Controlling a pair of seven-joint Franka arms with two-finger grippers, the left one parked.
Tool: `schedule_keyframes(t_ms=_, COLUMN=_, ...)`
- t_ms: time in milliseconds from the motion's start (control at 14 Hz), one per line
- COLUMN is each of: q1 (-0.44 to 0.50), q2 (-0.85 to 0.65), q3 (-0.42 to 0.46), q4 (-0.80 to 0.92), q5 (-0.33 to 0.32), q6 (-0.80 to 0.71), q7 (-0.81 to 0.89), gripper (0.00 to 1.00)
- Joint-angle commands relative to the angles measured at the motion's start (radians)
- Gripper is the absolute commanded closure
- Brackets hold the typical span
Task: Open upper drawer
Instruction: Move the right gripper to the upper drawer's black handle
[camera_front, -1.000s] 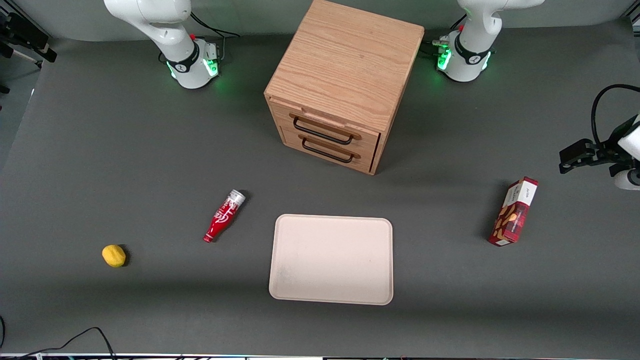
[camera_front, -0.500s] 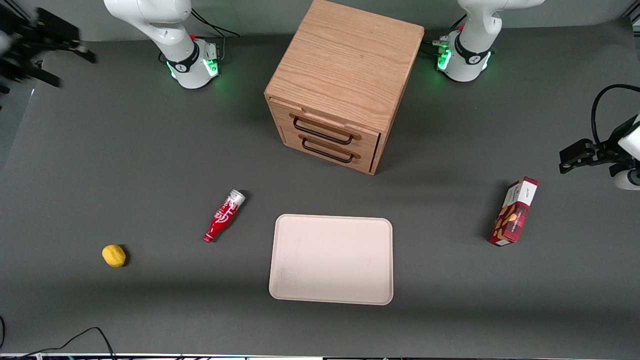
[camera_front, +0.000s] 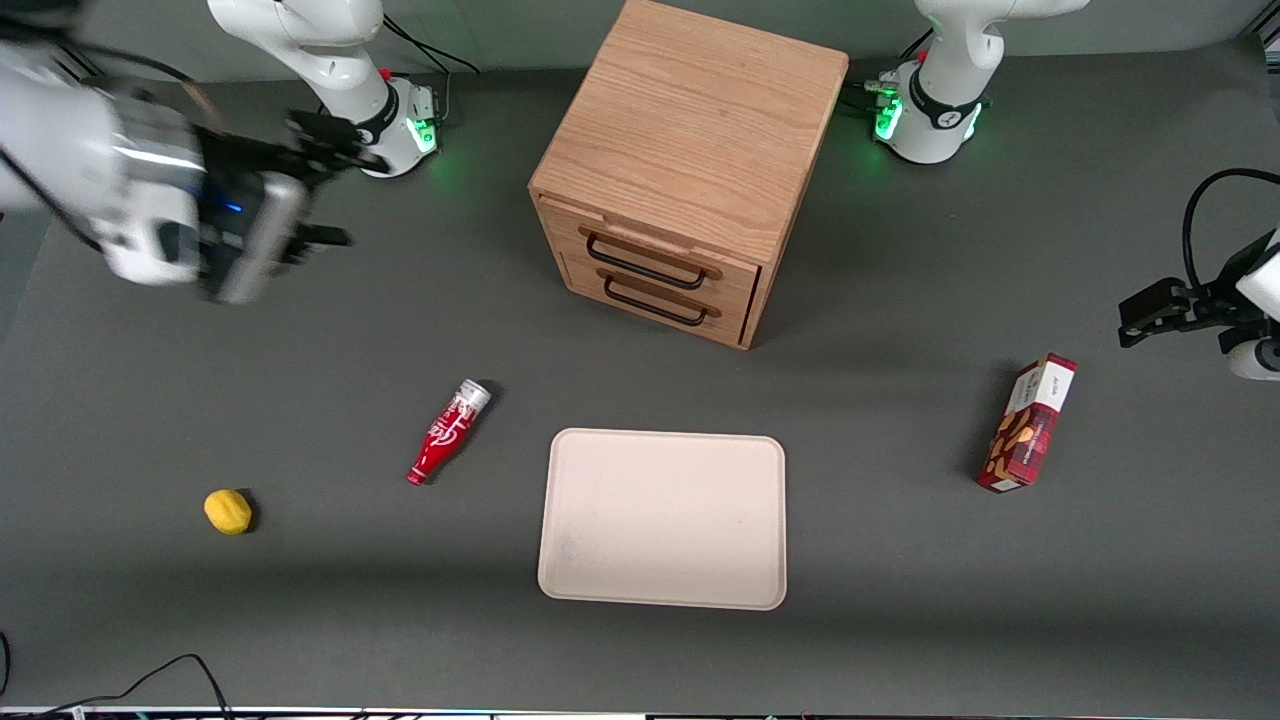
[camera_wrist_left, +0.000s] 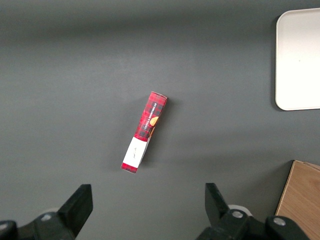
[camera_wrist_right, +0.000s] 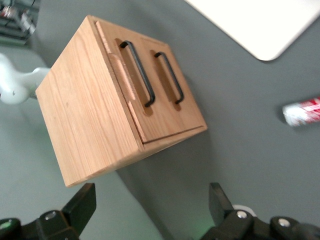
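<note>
The oak cabinet (camera_front: 690, 140) stands at the middle of the table, farther from the front camera than the tray. Its upper drawer (camera_front: 650, 246) is shut, with a thin black bar handle (camera_front: 646, 264). The like-handled lower drawer (camera_front: 655, 302) below it is shut too. My right gripper (camera_front: 338, 186) hangs open and empty above the table toward the working arm's end, well apart from the cabinet. In the right wrist view the open gripper (camera_wrist_right: 150, 205) faces the cabinet (camera_wrist_right: 85, 115), with the upper drawer's handle (camera_wrist_right: 137, 72) some way off.
A cream tray (camera_front: 662, 518) lies nearer the front camera than the cabinet. A red bottle (camera_front: 447, 432) lies beside it and a yellow lemon (camera_front: 228, 511) lies toward the working arm's end. A red box (camera_front: 1030, 423) stands toward the parked arm's end.
My right gripper has swung from the table's edge in over the table toward the cabinet. Nothing on the table has moved.
</note>
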Motion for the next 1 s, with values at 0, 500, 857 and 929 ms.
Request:
schedule_keyframes(t_ms=0, q1=0.018, q2=0.111, q3=0.103, q4=0.062, q5=-0.046, q6=0.039, q7=-0.02, gripper=0.0)
schedule_keyframes(t_ms=500, q1=0.07, q2=0.297, q3=0.273, q4=0.029, q5=-0.232, q6=0.289, q7=0.132, gripper=0.0)
schedule_keyframes(t_ms=857, q1=0.112, q2=0.4, q3=0.342, q4=0.026, q5=-0.353, q6=0.396, q7=0.238, gripper=0.0)
schedule_keyframes(t_ms=929, q1=0.124, q2=0.412, q3=0.349, q4=0.018, q5=-0.366, q6=0.415, q7=0.255, gripper=0.0)
